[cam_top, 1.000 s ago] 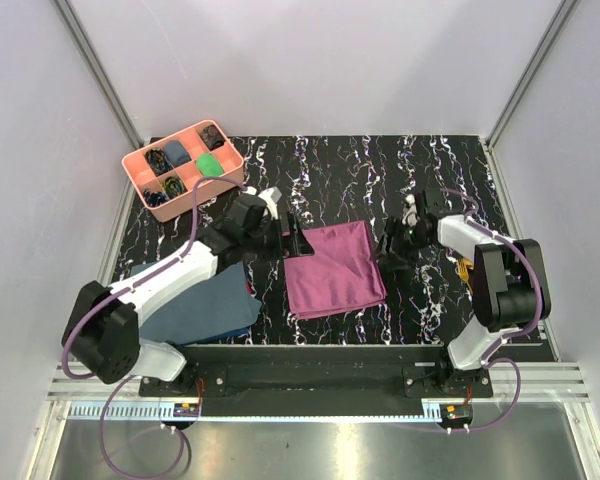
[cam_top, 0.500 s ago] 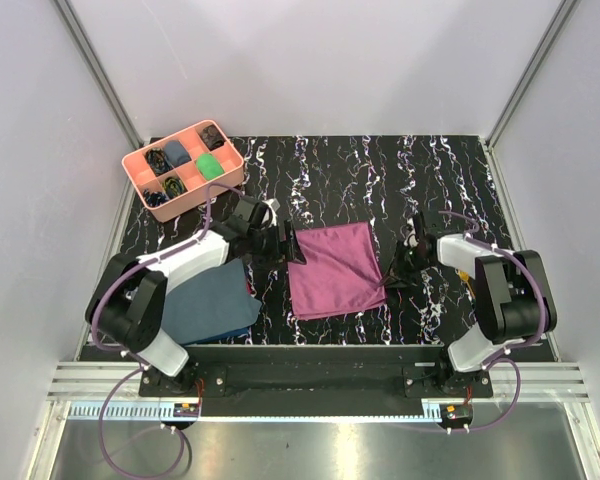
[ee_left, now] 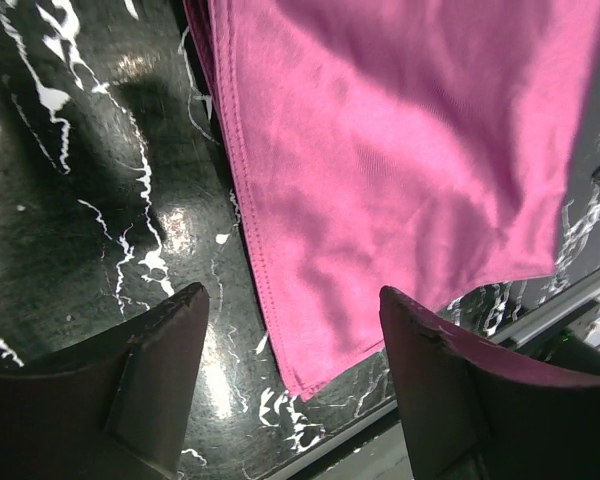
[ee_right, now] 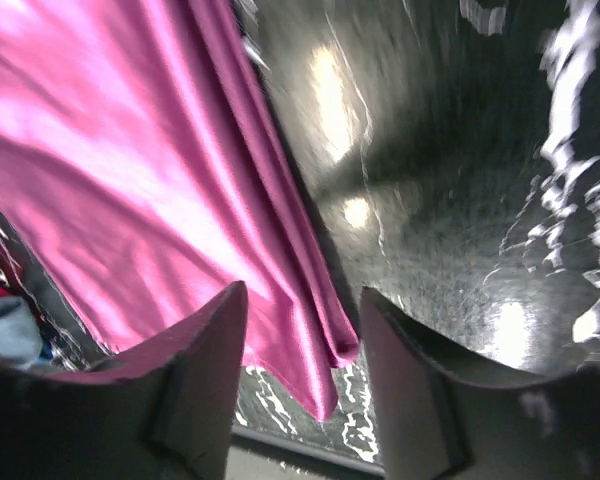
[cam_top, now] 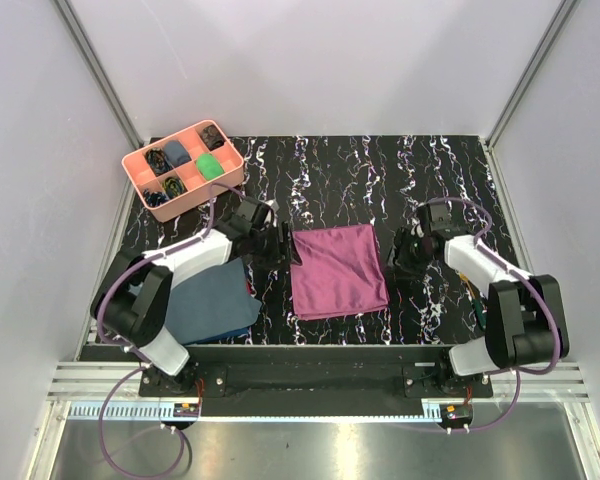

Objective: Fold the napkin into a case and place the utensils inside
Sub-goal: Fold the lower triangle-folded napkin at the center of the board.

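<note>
The plum-purple napkin (cam_top: pixel 338 270) lies folded flat on the black marbled table, several layers thick. My left gripper (cam_top: pixel 289 246) is open at its far left corner. In the left wrist view the napkin's stitched edge (ee_left: pixel 280 300) runs between the open fingers (ee_left: pixel 130 390) without being pinched. My right gripper (cam_top: pixel 394 256) is open at the napkin's right edge. In the right wrist view the napkin's near corner (ee_right: pixel 330 350) lies between the fingers (ee_right: pixel 450 400), untouched. The utensils are mostly hidden under my right forearm; only a thin orange bit (cam_top: pixel 469 283) and a green bit show.
A pink compartment tray (cam_top: pixel 135 172) with small dark items stands at the far left. A slate-blue cloth (cam_top: pixel 212 300) with a small red cloth (cam_top: pixel 250 290) at its edge lies under my left arm. The table's front edge is just below the napkin.
My right arm has swung its wrist toward the back while its gripper stays at the napkin's right edge. My left gripper has lowered to the napkin's left corner. The napkin has shifted slightly right.
</note>
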Robot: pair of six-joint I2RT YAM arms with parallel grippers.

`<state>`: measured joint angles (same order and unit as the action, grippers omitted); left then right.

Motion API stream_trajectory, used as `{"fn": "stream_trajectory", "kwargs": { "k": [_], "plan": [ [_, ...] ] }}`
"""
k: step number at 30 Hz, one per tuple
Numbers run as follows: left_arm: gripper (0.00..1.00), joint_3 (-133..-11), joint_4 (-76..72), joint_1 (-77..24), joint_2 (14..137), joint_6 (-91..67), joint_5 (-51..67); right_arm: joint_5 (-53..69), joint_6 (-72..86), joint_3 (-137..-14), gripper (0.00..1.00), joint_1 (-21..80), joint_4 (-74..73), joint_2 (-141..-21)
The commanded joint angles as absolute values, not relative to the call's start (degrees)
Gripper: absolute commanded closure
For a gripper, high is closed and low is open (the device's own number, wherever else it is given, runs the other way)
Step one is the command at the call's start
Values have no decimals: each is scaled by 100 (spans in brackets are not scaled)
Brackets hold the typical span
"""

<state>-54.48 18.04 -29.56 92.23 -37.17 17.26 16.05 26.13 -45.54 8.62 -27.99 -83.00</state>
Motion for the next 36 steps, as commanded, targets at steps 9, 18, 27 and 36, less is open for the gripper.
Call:
{"fn": "stream_trajectory", "kwargs": {
  "k": [9, 18, 27, 36],
  "plan": [
    [26, -5106, 2205, -2883, 6365, -3964, -217, -132, 2680, -6626, 0, 2899, -3946, -8595],
    [21, -5484, 3199, -2663, 5010, -3454, -160, -255, 3296, -8287, 0, 4437, -3999, -10299],
    [20, -5318, 3164, -2646, 4447, -3384, 746, -439, 3498, -9070, 29, 4913, -3920, -11592],
    [20, -5203, 3068, -2637, 4351, -3243, 1072, -747, 3735, -9457, 37, 5124, -4280, -12137]
  ]
}}
